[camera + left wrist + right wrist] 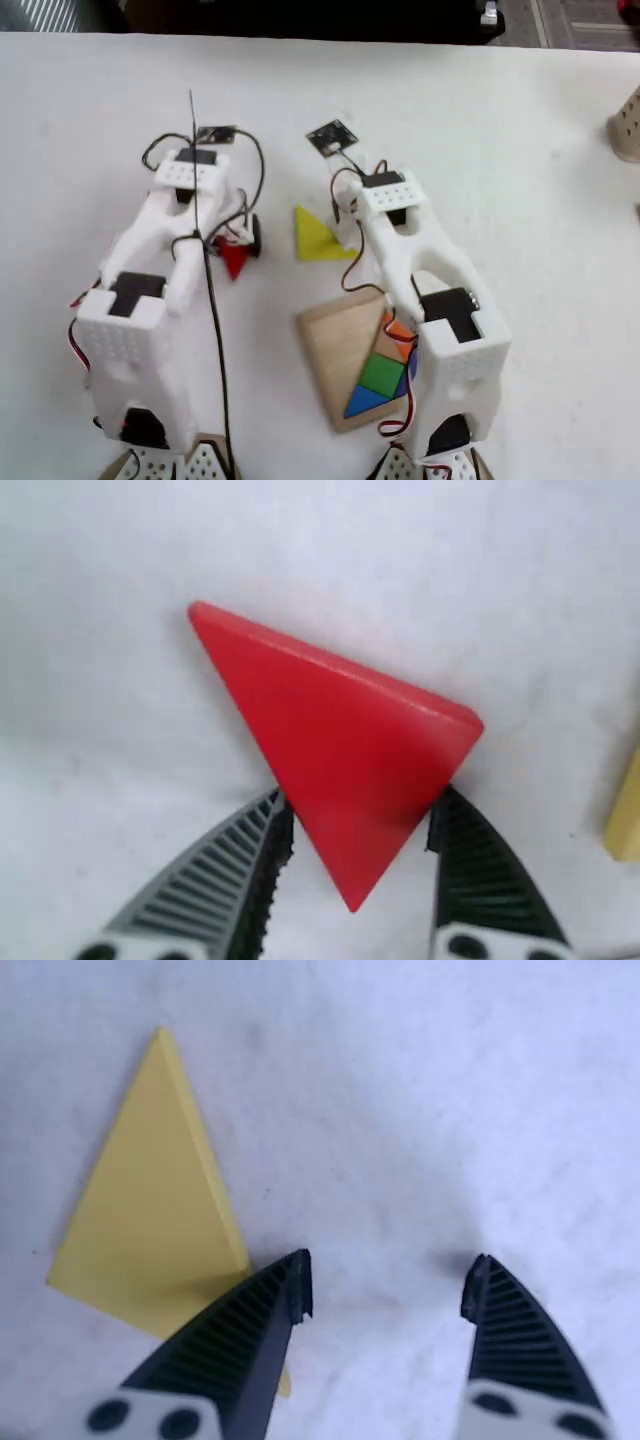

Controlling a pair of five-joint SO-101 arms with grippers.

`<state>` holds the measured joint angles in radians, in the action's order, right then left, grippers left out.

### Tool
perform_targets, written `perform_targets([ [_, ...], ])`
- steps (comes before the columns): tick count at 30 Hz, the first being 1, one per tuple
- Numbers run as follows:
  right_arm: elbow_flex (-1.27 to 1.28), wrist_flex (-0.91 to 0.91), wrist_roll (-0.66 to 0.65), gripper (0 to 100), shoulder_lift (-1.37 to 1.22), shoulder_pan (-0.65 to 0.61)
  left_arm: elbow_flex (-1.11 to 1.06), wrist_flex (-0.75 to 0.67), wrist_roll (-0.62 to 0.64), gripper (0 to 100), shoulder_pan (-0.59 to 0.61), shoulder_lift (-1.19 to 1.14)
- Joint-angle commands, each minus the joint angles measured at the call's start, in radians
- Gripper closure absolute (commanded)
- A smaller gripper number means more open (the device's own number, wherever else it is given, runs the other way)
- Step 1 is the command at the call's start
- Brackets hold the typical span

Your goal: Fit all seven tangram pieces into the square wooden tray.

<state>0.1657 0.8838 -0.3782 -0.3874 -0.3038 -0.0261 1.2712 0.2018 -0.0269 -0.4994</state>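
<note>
Tangram pieces are split between the white table (480, 120) and the square wooden tray (335, 345), which sits tilted on the table in front of the right arm's base and is partly covered by that arm. Inside the tray, an orange piece (398, 328), a green piece (381, 373) and a blue piece (367, 400) are packed together along the side nearest the right arm, while the other half of the tray shows bare wood. A red triangle (340, 750) sits out on the table, well apart from the tray, and the left gripper (355, 825) pinches it: its two ribbed fingers (255, 865) press against the two edges that run down to the triangle's pointed corner. Whether the triangle rests on the table or is lifted off it cannot be told. A yellow triangle (150, 1190) lies flat on the table between the two arms, just beyond the tray's far corner. The right gripper (385, 1285) hangs just beside it with its jaws spread wide; one finger overlaps the yellow triangle's near edge, and the other is over bare table.
</note>
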Motion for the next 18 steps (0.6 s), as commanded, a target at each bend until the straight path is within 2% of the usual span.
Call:
perform_targets([
  [1, -0.041, -0.012, -0.011, 75.8, 0.008, -0.010, 0.018, 0.003, 0.002, 80, 0.005, -0.005],
  [13, -0.041, -0.012, -0.011, 75.8, 0.008, -0.010, -0.032, -0.003, -0.003, 79, 0.036, 0.084],
  [18, -0.041, -0.012, -0.011, 75.8, 0.008, -0.010, -0.155, -0.008, -0.106, 79, -0.001, 0.193],
])
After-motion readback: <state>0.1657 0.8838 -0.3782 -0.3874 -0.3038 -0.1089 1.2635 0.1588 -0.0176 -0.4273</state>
